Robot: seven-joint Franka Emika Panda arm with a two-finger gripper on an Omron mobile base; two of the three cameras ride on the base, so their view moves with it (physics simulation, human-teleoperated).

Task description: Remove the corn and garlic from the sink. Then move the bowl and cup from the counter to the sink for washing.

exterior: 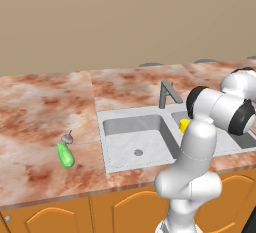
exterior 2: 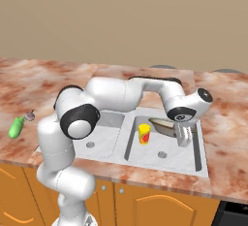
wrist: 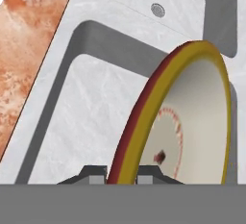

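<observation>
My gripper [exterior 2: 183,135] hangs over the right basin of the sink [exterior 2: 203,158], shut on the rim of the pale bowl [exterior 2: 162,125]. In the hand view the bowl [wrist: 192,122] stands on edge, its yellow and dark red rim pinched between the fingertips [wrist: 93,173] of the gripper [wrist: 121,172]. The yellow cup [exterior 2: 144,134] stands upright in the same basin, left of the bowl, and peeks out behind my arm [exterior: 184,124]. The green corn [exterior: 65,155] lies on the counter left of the sink [exterior: 102,136], with the garlic [exterior: 68,138] just behind it.
An angular grey tap [exterior: 167,93] rises behind the divider between the basins. The left basin holds just its round drain [exterior: 138,152]. Marbled red counter [exterior: 45,112] spreads wide to the left; orange cabinet doors run below the front edge.
</observation>
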